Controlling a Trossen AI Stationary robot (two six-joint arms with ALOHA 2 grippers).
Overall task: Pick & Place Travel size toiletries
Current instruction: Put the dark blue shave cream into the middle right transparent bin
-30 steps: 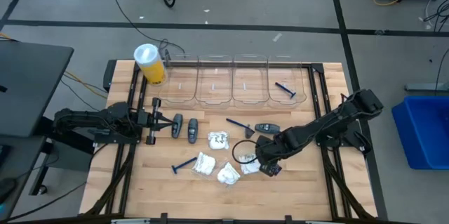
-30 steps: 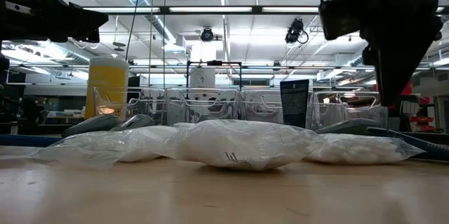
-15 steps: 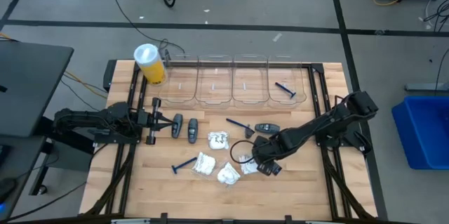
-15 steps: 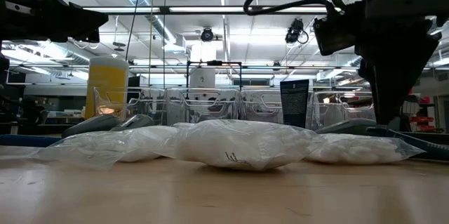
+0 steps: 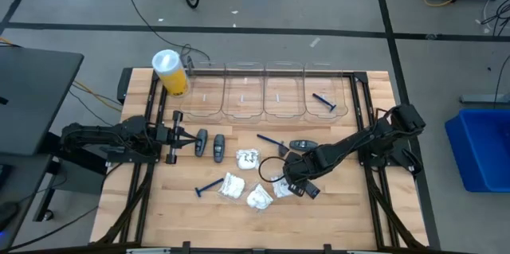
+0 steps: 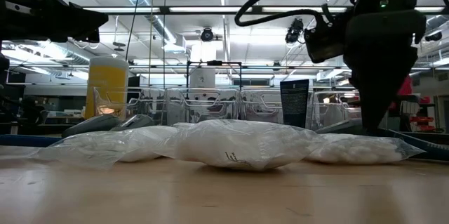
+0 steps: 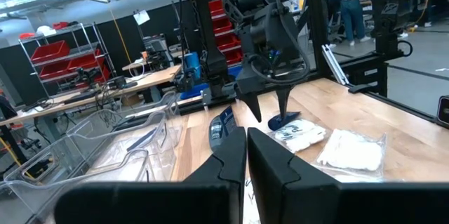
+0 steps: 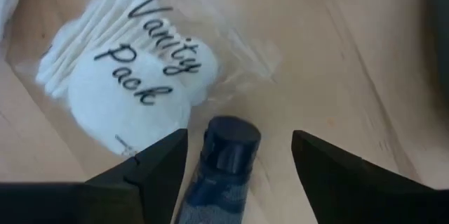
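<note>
Right gripper: fingers spread wide, straddling a small dark blue bottle beside the "Vanity Pack" packet mid-table; nothing held
Handling: bottle likely light, stiff, slick plastic; best pinched across the body
Packet: soft, crinkly film over cotton; probably slippery
Left gripper: closed, empty, parked at the table's left edge
</note>
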